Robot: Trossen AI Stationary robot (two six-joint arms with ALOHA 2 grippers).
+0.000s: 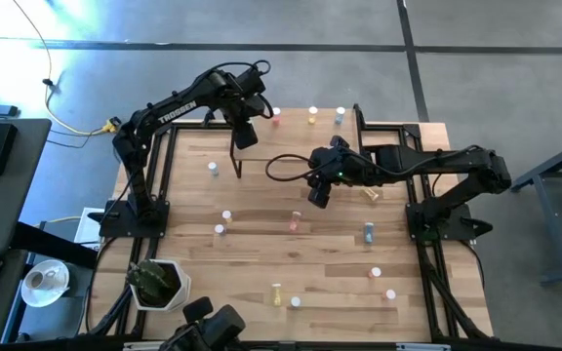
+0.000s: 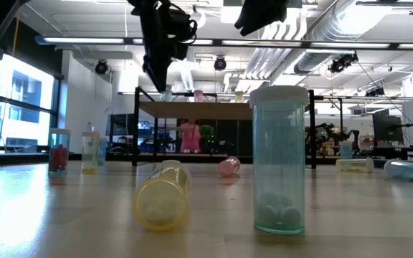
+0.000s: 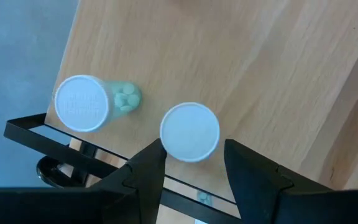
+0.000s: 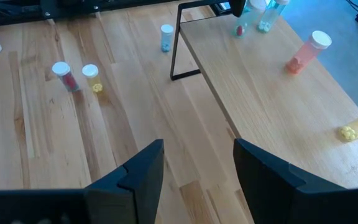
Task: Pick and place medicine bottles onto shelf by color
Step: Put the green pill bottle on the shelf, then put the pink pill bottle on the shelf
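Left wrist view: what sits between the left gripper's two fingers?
A white-capped bottle stands on the shelf between the left gripper fingers, which flank it with slight gaps. A second capped bottle stands beside it.

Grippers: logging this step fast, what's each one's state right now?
Left gripper: open, fingers apart around a bottle standing on the shelf.
Right gripper: open, empty.

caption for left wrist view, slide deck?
Left hand open astride a white-capped bottle on the shelf.

shelf: far edge cut off | bottle: body hidden under cap
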